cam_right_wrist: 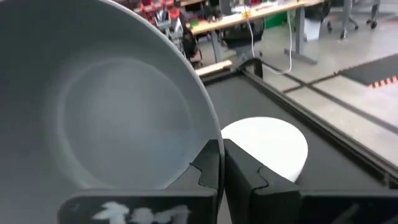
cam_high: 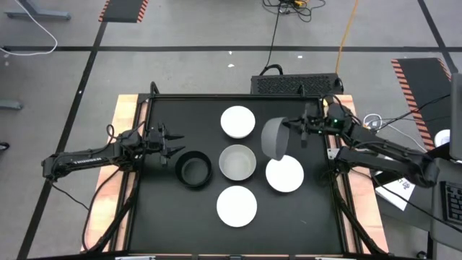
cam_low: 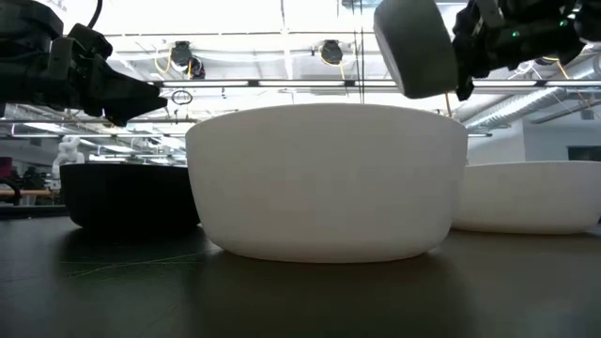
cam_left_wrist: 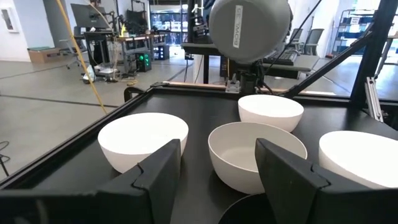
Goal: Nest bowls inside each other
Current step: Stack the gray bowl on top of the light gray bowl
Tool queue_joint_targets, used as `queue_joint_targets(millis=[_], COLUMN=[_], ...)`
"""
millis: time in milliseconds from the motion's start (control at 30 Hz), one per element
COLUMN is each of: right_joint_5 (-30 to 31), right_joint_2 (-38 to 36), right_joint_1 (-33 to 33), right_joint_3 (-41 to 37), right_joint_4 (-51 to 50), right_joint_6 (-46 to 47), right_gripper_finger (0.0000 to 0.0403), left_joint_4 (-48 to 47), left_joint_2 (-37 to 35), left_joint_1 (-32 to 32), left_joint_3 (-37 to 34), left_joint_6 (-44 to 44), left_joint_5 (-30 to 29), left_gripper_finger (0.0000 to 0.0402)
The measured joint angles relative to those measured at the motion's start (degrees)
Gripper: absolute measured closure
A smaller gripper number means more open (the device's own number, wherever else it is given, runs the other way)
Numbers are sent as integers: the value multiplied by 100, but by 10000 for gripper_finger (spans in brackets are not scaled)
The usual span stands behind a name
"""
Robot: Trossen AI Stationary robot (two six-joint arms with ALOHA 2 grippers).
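Six bowls show overhead; right gripper [cam_high: 290, 130] pinches the lifted grey bowl [cam_high: 273, 137] beside the middle bowl [cam_high: 237, 162], left gripper [cam_high: 175, 144] spread.

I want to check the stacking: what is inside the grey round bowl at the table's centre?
The grey round bowl looks empty in the high view. The left wrist view shows only a bare interior.

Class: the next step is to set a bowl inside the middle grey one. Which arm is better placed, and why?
Right. Its gripper already holds a grey bowl tilted in the air, beside the middle grey bowl. The left gripper is empty by the black bowl.
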Motion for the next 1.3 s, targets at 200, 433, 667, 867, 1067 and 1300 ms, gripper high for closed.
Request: queue_joint_targets(millis=[200, 433, 667, 867, 1067, 1300], right_joint_5=[-10, -34, -40, -37, 14, -10], right_joint_2=[702, 1550, 2184, 2803, 3532, 4487], right_joint_1=[78, 446, 935, 1082, 1100, 1100], right_joint_3=[-141, 60, 725, 1789, 3065, 4156], right_joint_4=[870, 1574, 1299, -267, -1729, -2846], right_joint_6=[27, 46, 28, -24, -182, -438], right_gripper_finger=[403, 403, 403, 403, 403, 403], left_joint_4=[2, 0, -20, -24, -28, -75], left_joint_2=[0, -2, 0, 0, -1, 0], left_joint_1=[0, 2, 2, 1, 1, 2], left_joint_3=[0, 0, 0, 0, 0, 0], left_joint_6=[3, 4, 4, 6, 6, 12], left_joint_5=[0, 0, 0, 0, 1, 2], left_gripper_finger=[190, 190, 190, 190, 190, 190])
